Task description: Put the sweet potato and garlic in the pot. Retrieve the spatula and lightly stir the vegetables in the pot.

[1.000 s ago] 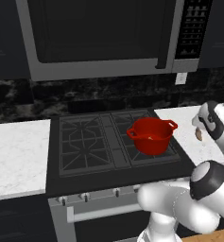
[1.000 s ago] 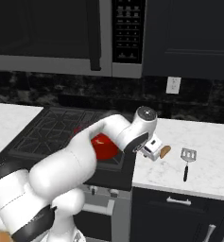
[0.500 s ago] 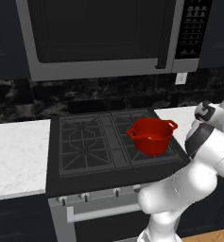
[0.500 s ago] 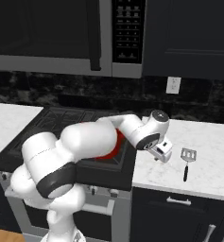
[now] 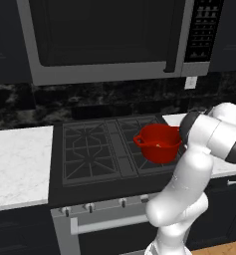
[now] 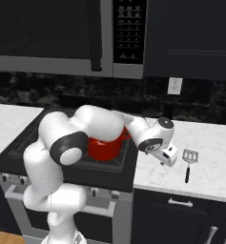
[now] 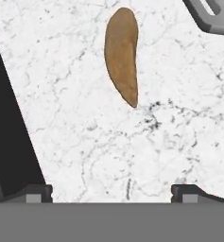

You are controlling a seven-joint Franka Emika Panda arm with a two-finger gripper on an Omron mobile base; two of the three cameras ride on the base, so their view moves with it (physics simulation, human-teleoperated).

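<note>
In the hand view a brown, tapered sweet potato [image 7: 122,56] lies on the white marble counter [image 7: 132,151], ahead of my gripper [image 7: 116,191]. The jaws stand open and hold nothing; both dark fingertips [image 7: 38,191] sit short of the potato. The spatula's grey slotted head [image 7: 212,14] cuts into the top right corner. From the right base view my gripper [image 6: 168,157] hangs low over the counter, just left of the spatula [image 6: 188,162]. My arm partly hides the red pot [image 6: 105,147]. The pot [image 5: 159,142] sits on the stove's right burners with a small pale lump [image 5: 162,145] inside; whether that is the garlic is unclear.
The black stove [image 5: 99,149] fills the middle, and its dark edge [image 7: 9,132] runs along the left of the hand view. A microwave [image 5: 104,40] hangs above it. White marble counters [image 5: 20,164] flank the stove, and a wall outlet [image 6: 174,86] sits behind the right counter [image 6: 205,176].
My arm has swung further right past the stove edge and the hand has come down lower over the right counter, toward the sweet potato. The jaws stayed open. The pot has not moved.
</note>
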